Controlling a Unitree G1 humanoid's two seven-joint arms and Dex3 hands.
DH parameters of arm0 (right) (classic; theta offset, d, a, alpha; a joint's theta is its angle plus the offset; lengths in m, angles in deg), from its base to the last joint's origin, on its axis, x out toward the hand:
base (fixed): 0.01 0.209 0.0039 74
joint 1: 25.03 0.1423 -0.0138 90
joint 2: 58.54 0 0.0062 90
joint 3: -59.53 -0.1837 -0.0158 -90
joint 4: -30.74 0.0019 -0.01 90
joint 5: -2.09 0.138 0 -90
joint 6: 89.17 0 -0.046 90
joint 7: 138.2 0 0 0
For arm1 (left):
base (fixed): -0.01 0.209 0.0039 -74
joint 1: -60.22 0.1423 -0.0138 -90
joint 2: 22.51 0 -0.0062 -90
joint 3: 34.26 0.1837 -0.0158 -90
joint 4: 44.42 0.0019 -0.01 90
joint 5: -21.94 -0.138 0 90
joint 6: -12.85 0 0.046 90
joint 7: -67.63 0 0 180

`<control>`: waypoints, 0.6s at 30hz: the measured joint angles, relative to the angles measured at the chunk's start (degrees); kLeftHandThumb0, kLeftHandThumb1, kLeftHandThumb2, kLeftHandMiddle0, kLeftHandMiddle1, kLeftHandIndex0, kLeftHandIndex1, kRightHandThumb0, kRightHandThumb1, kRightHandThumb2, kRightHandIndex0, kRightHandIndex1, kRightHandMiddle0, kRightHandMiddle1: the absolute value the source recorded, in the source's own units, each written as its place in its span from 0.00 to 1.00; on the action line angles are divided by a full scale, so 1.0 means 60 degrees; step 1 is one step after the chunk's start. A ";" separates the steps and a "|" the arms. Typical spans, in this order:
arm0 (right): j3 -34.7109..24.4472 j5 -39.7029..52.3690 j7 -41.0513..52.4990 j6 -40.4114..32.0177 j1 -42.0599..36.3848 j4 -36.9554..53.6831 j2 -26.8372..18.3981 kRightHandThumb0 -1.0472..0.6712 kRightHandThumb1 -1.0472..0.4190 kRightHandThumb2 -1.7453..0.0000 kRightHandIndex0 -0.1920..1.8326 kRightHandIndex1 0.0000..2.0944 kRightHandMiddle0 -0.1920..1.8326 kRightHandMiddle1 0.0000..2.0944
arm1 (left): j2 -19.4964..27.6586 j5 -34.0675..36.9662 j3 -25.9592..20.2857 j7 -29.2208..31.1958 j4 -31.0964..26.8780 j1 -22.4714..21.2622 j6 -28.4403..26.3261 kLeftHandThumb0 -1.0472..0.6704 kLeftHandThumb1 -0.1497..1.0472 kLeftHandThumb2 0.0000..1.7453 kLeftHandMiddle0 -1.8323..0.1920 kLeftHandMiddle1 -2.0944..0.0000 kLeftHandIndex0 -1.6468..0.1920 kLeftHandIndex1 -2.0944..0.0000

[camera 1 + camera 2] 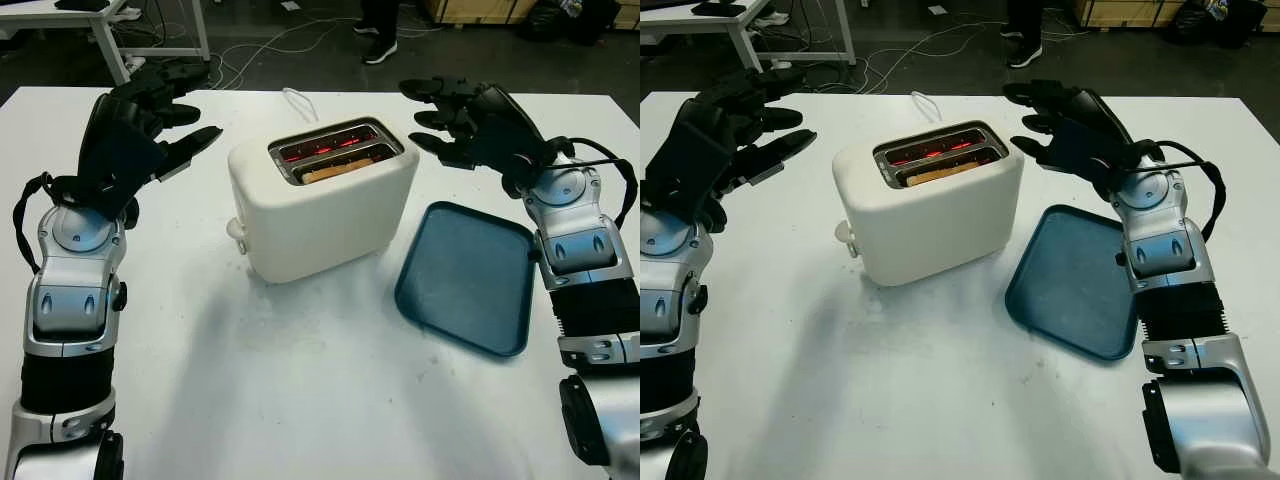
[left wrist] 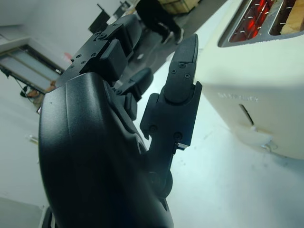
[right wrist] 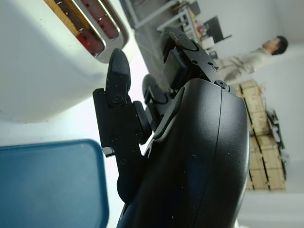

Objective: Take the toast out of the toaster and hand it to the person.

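The toast sits in the near slot of the toaster, apparently unpopped; left hand and right hand flank the toaster, open, holding nothing

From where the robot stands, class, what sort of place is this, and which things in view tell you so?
Probably a lab or workshop, not a kitchen: the toaster sits on a plain white table, loose cables trail over the dark floor behind, and stacked crates stand in the background.
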 measured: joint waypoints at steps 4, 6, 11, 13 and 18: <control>0.0000 -0.0001 0.0000 0.0000 0.0000 0.0000 0.0000 0.42 0.09 0.81 0.36 0.00 0.34 0.00 | 0.0000 0.0001 0.0000 0.0000 0.0000 0.0000 0.0001 0.40 0.89 0.01 0.79 0.58 0.63 0.87; 0.0000 -0.0001 0.0000 0.0000 0.0000 0.0000 0.0000 0.43 0.09 0.80 0.36 0.00 0.34 0.00 | 0.0000 0.0002 -0.0001 0.0000 0.0000 0.0000 0.0002 0.40 0.89 0.01 0.79 0.58 0.63 0.87; 0.0000 0.0001 0.0000 0.0000 0.0000 0.0000 0.0001 0.44 0.09 0.80 0.36 0.00 0.34 0.00 | 0.0000 0.0002 -0.0001 0.0000 0.0000 0.0000 0.0002 0.39 0.89 0.01 0.79 0.58 0.63 0.87; 0.0000 -0.0001 0.0000 0.0000 0.0000 0.0000 0.0001 0.44 0.09 0.80 0.36 0.00 0.34 0.00 | 0.0000 0.0001 -0.0001 -0.0001 0.0000 0.0000 0.0002 0.39 0.89 0.01 0.79 0.58 0.63 0.87; 0.0002 -0.0015 0.0000 -0.0001 -0.0001 0.0000 0.0001 0.43 0.09 0.80 0.36 0.00 0.34 0.00 | 0.0000 0.0003 -0.0003 -0.0001 0.0000 0.0000 0.0002 0.40 0.89 0.01 0.79 0.58 0.63 0.87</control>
